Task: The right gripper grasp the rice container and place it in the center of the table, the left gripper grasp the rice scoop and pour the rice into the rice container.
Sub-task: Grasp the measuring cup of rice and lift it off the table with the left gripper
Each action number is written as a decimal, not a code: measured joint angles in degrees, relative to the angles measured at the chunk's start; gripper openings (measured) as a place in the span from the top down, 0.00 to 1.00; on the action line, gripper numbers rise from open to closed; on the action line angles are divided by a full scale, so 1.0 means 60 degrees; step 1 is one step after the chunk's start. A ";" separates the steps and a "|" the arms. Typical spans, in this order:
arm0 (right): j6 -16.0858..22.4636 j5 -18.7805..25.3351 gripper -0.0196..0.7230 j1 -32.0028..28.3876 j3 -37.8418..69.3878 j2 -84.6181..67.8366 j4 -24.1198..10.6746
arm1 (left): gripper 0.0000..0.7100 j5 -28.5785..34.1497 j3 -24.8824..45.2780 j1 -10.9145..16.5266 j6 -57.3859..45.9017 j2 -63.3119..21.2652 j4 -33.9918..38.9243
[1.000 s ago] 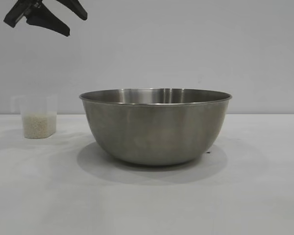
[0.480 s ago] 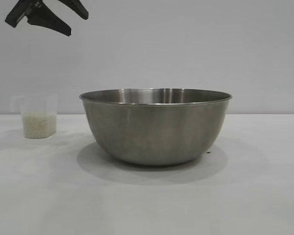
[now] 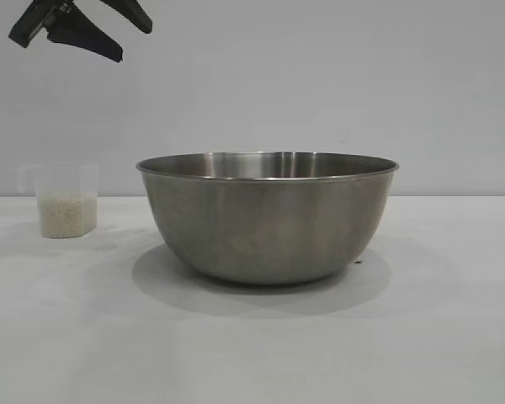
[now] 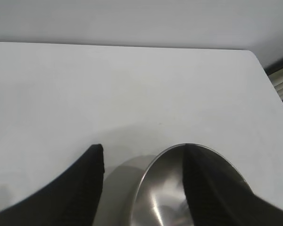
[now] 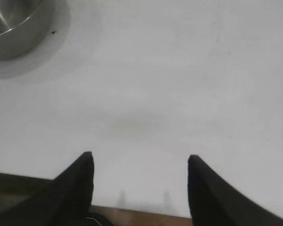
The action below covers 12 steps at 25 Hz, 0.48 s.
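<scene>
Nothing has moved: left tool (image 3: 109,32) hangs part-open and empty above the rice scoop (image 3: 66,200); right tool (image 5: 139,162) part-open, empty over the worktop (image 5: 179,84).

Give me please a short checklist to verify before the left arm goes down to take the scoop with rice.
1. The rice container stands upright near the middle of the table: ok.
2. The rice scoop stands upright beside the container, apart from it, with the rice inside: ok.
3. The left gripper is open and empty, high above the scoop: ok.
4. The right gripper is open, empty and away from the container, over bare table near its edge: ok.
5. The scoop's handle faces the left gripper: cannot tell.
6. The container is empty inside: cannot tell; only part of its inner wall shows.
</scene>
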 joint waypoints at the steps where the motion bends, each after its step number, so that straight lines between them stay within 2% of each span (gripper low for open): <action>1: 0.0000 0.0000 0.46 0.0000 0.0000 -0.0201 0.0000 | 0.54 0.0000 0.0000 0.0000 0.0000 0.0000 0.0000; 12: 0.0000 0.0116 0.46 0.0000 0.0000 -0.2292 0.0015 | 0.54 0.0023 0.0000 0.0000 0.0000 0.0000 0.0000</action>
